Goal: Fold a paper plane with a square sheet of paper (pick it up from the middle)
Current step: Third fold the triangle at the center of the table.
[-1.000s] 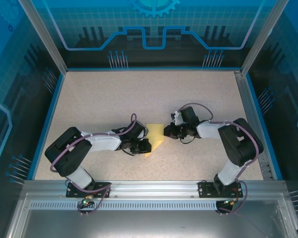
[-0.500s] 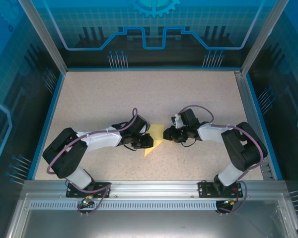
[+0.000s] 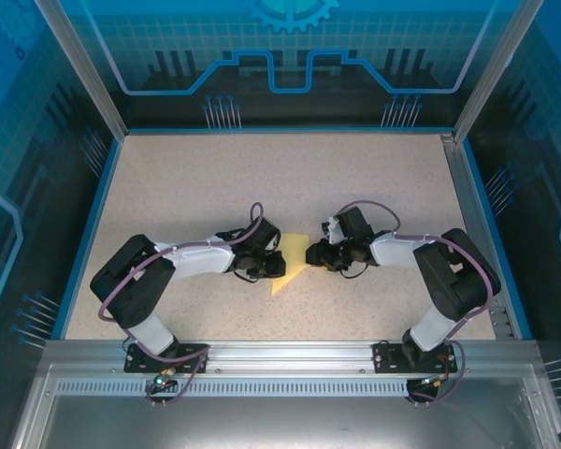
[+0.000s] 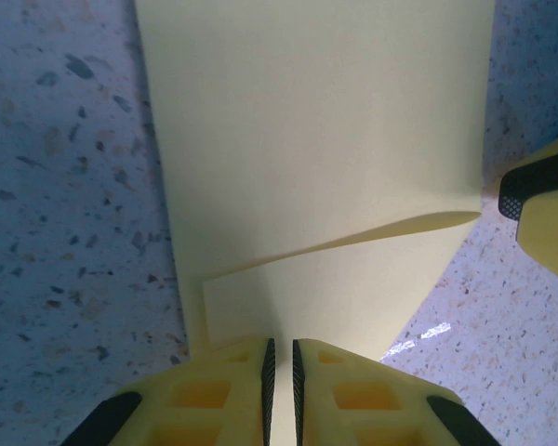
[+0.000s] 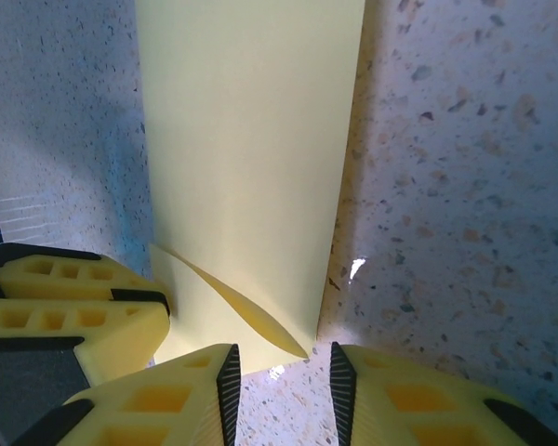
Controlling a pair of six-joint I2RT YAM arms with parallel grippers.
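The folded yellow paper sheet (image 3: 296, 260) lies on the table; left gripper (image 4: 280, 358) pinches its edge, right gripper (image 5: 284, 360), jaws parted, faces its corner.

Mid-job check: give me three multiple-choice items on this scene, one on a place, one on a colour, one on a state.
1. Where is the paper? A) in a tray B) on the table, between left pincer and right pincer C) on a plate
2. Its colour? A) white B) blue C) yellow
3. The right pincer is: A) open B) shut on the paper C) shut on a pen
Answers: B, the top view shows it there; C, every view shows yellow; A, its wrist view shows fingers apart.
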